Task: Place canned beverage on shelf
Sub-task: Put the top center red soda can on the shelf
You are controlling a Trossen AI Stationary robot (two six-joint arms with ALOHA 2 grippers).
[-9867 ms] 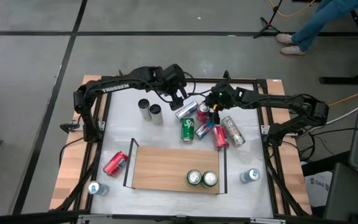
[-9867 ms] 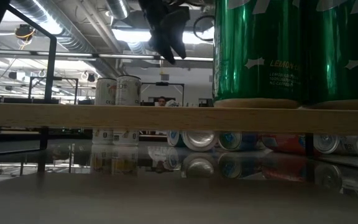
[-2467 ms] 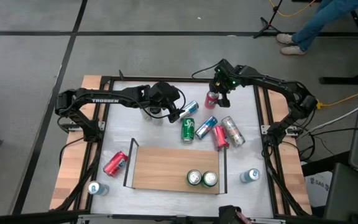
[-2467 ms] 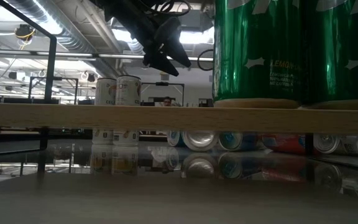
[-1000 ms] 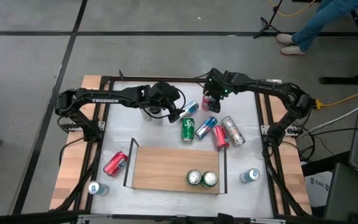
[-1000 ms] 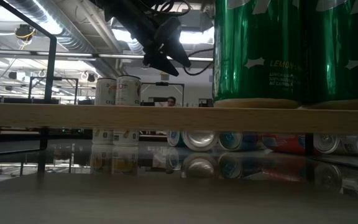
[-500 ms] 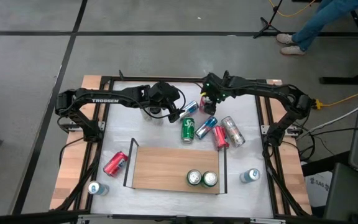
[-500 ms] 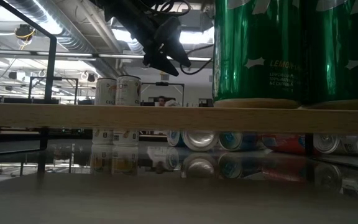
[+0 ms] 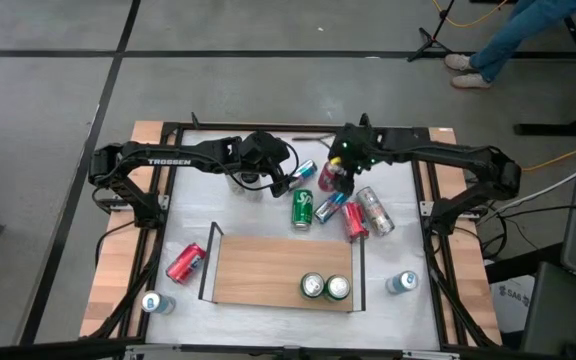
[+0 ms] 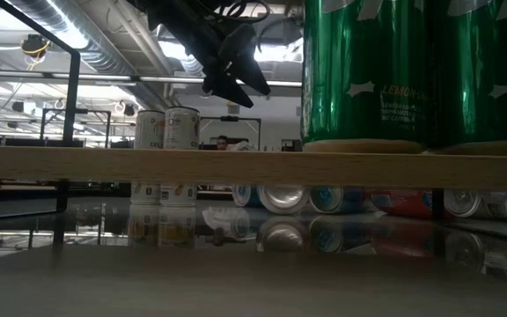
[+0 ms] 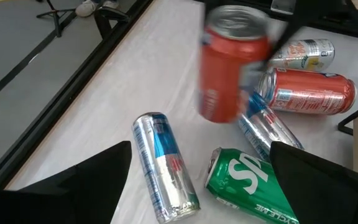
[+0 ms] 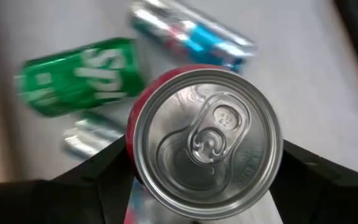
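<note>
My right gripper (image 9: 333,172) is shut on an upright red can (image 11: 232,65), held above the cans lying at mid-table. The can's silver top fills the right wrist view (image 12: 205,143). My left gripper (image 9: 286,181) hangs open and empty above a lying silver-blue can (image 11: 163,165); it also shows in the low view (image 10: 231,70). The wooden shelf (image 9: 263,268) lies near the front edge. Two green cans (image 9: 325,288) stand upright on its right end. My right gripper pinches the red can's side wall just below its top rim (image 12: 132,146) between its two fingers (image 12: 98,180), which stand on opposite sides. The fingers come from above, pointing down. The can hangs upright, clear of the table.
A green can (image 9: 302,208), a second silver-blue can (image 9: 330,206), a red can (image 9: 355,221) and a silver can (image 9: 375,210) lie at mid-table. Two pale cans (image 10: 167,129) stand under the left arm. A red can (image 9: 186,262) lies left of the shelf. Single cans stand at the front corners (image 9: 151,302) (image 9: 401,283).
My right gripper has lifted the red can a short way; the can stays upright in its hold.
</note>
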